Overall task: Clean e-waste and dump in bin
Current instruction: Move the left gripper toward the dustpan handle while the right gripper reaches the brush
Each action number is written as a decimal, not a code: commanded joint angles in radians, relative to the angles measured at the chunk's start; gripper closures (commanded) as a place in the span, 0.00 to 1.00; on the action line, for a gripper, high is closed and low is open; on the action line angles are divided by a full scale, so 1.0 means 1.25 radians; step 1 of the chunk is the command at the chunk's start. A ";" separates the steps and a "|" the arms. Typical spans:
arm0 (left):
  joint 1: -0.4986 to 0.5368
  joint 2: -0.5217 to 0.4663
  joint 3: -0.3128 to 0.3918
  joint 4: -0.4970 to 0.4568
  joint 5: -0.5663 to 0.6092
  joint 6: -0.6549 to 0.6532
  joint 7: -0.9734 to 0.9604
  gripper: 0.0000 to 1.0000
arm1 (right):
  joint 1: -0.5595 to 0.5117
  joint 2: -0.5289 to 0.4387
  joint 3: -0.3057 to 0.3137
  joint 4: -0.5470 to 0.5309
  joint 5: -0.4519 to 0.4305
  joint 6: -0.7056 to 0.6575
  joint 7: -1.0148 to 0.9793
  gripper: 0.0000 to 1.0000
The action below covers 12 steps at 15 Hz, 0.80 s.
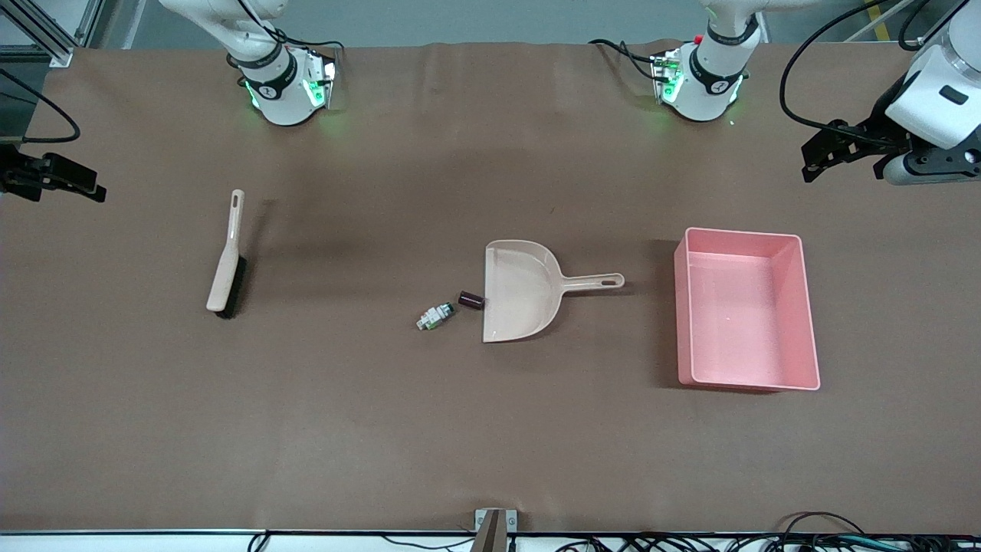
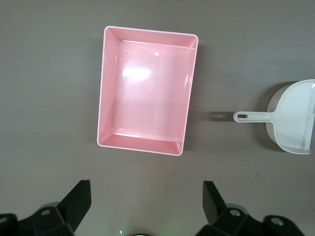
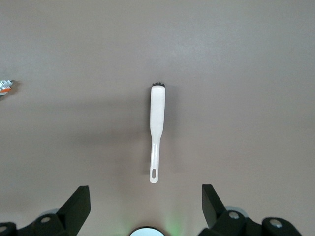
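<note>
Two pieces of e-waste lie mid-table beside the open mouth of a beige dustpan (image 1: 520,291): a white-grey component with green bits (image 1: 434,315) and a short dark cylinder (image 1: 470,300). The pink bin (image 1: 747,314) stands empty toward the left arm's end, past the dustpan's handle. My left gripper (image 1: 826,156) hangs open high over the table's left-arm end; its wrist view looks down on the bin (image 2: 147,93) and dustpan (image 2: 294,118). My right gripper (image 1: 55,181) hangs open over the right-arm end. Both the left gripper (image 2: 146,201) and the right gripper (image 3: 146,204) hold nothing.
A beige hand brush with dark bristles (image 1: 226,257) lies toward the right arm's end; in the right wrist view the brush (image 3: 156,125) lies below the gripper, with a bit of the white-grey component (image 3: 5,87) at the edge. A brown mat covers the table.
</note>
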 commanded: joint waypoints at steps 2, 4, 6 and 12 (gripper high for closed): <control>-0.002 -0.016 0.008 -0.014 -0.002 0.013 0.019 0.00 | -0.007 -0.029 0.002 -0.033 0.011 0.012 -0.006 0.00; 0.002 -0.004 0.008 0.006 0.000 0.013 0.033 0.00 | -0.007 -0.029 0.003 -0.033 0.011 0.013 -0.006 0.00; -0.012 0.043 0.004 0.051 0.006 0.012 0.042 0.00 | -0.006 -0.029 0.003 -0.033 0.011 0.014 -0.006 0.00; -0.023 0.157 -0.115 0.040 -0.002 0.124 0.117 0.00 | -0.009 -0.123 0.002 -0.192 0.011 0.059 0.000 0.00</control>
